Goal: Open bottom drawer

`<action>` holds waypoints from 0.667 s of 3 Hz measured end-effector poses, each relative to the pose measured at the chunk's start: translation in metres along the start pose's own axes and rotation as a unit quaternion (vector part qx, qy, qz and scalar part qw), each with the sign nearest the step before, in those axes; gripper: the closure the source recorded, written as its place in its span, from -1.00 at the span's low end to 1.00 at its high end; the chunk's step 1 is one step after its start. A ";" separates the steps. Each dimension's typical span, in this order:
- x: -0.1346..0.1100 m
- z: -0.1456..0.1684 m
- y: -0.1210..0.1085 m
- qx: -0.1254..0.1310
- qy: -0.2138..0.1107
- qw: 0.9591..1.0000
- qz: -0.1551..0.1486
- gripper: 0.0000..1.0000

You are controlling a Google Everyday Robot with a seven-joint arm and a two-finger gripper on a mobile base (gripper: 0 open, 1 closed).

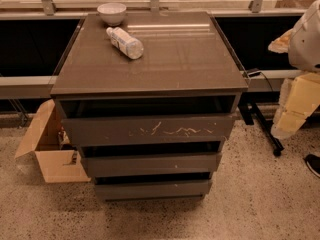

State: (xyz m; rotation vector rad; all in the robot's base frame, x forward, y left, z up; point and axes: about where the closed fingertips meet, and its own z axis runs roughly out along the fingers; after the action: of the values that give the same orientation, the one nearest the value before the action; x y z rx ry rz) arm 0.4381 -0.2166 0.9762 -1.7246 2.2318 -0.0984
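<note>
The bottom drawer (152,188) is the lowest of three dark grey-brown handleless drawers in the cabinet (150,69). Its plain low front sits in line under the middle drawer (150,163). Above both is the top drawer (150,129), with white scratches on its front. My arm comes in at the right edge as a white rounded part (306,34) with the cream-coloured gripper (292,111) below it. The gripper hangs to the right of the cabinet above cabinet-top height, apart from all drawers.
A white bowl (111,13) and a plastic bottle (125,42) lying on its side rest on the cabinet top at the back left. An open cardboard box (50,151) stands on the floor at the left. A black leg (262,129) slants across the floor at the right.
</note>
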 end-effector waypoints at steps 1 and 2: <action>0.000 0.000 0.000 0.000 0.000 1.000 0.000 -1.00; -0.002 0.026 0.005 -0.007 -0.015 1.000 -0.008 -1.00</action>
State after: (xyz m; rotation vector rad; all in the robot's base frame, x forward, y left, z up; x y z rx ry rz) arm 0.4415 -0.2102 0.9508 -1.7403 2.2024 -0.0594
